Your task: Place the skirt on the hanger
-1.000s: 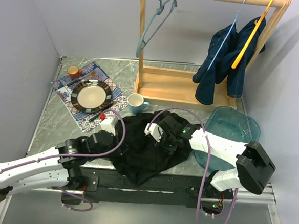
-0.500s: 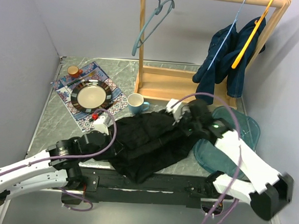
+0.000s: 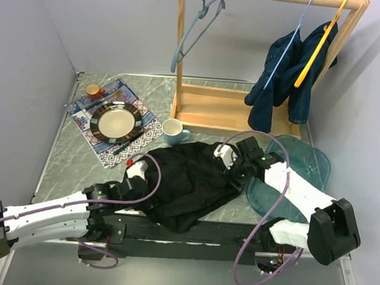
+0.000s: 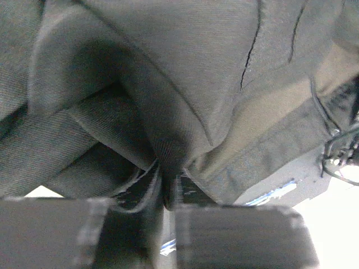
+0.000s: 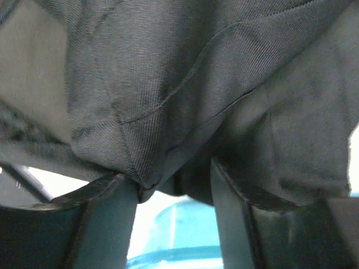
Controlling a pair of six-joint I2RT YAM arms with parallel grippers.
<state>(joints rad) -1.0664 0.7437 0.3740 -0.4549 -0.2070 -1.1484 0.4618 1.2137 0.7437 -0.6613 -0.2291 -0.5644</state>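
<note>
The black skirt (image 3: pixel 187 181) lies spread across the table's near middle, part of it hanging over the front edge. My left gripper (image 3: pixel 138 178) is at its left edge, and the left wrist view shows that gripper (image 4: pixel 168 190) shut on a pinched fold of skirt (image 4: pixel 185 84). My right gripper (image 3: pixel 231 160) is at the skirt's far right corner. In the right wrist view its fingers (image 5: pixel 106 224) stand apart, the gripper (image 5: pixel 174 179) open, with skirt cloth (image 5: pixel 168 84) draped over the tips. An empty grey-blue hanger (image 3: pixel 194 29) hangs on the rack's rail.
A wooden rack (image 3: pixel 178 83) stands at the back, with a denim garment (image 3: pixel 286 77) and an orange hanger (image 3: pixel 321 44) on its right. A teal tray (image 3: pixel 306 167) lies under my right arm. A mug (image 3: pixel 172 131), a plate (image 3: pixel 116 121) and a small cup (image 3: pixel 92 91) sit at left.
My right gripper pulled the skirt's corner back and to the right, then came down a little and opened. My left gripper shifted nearer, still holding the skirt. The skirt lies wider.
</note>
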